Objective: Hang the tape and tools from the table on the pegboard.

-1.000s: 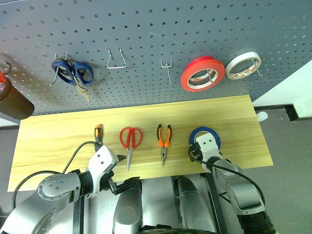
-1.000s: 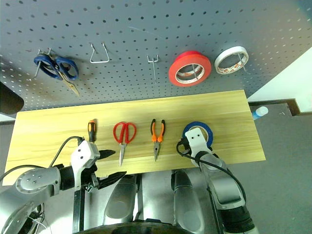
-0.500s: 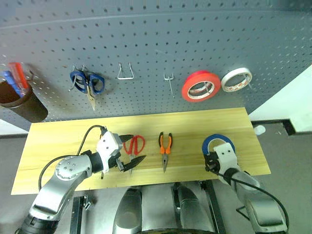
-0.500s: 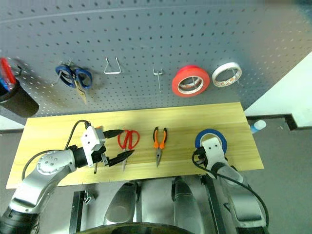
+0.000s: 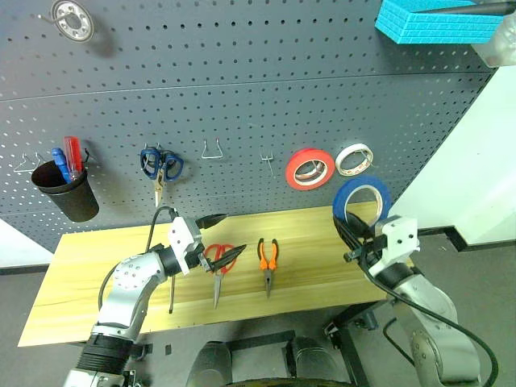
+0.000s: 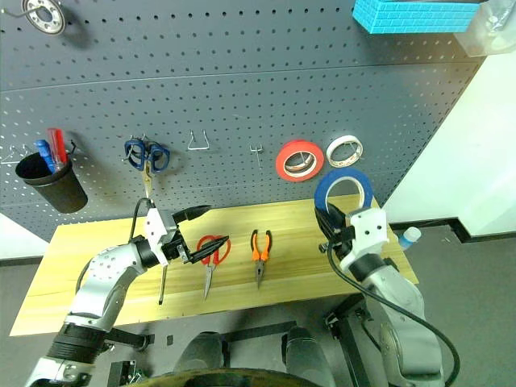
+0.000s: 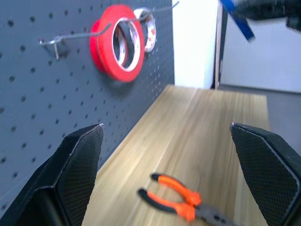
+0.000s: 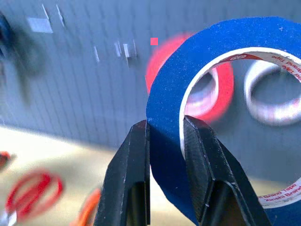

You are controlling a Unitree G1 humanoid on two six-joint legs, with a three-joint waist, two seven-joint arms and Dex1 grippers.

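On my far left a black cup [image 5: 64, 191] hangs on the pegboard [image 5: 242, 89], then blue scissors [image 5: 160, 167]. Below them the table [image 5: 89, 266] carries the screwdriver [image 5: 171, 286], lying just under my left arm. My left gripper [image 5: 216, 239] hovers over the red scissors [image 5: 219, 266], its fingers [image 7: 77, 165] spread wide, gripping nothing; I cannot tell whether the lower tip touches the red handles. Just right of the scissors the pliers [image 5: 267, 264] lie flat, jaws toward me; I see them in the left wrist view too, between the fingers. On the board above hang the red roll [image 5: 310, 168] and the whitish roll [image 5: 354, 160], side by side. At the right, my right gripper [image 8: 164, 141] is clenched on the blue tape [image 5: 362, 198], one finger [image 8: 129, 174] outside the band and one inside the open centre. The tape stands upright, clear of the table, in front of the board and below the whitish roll.
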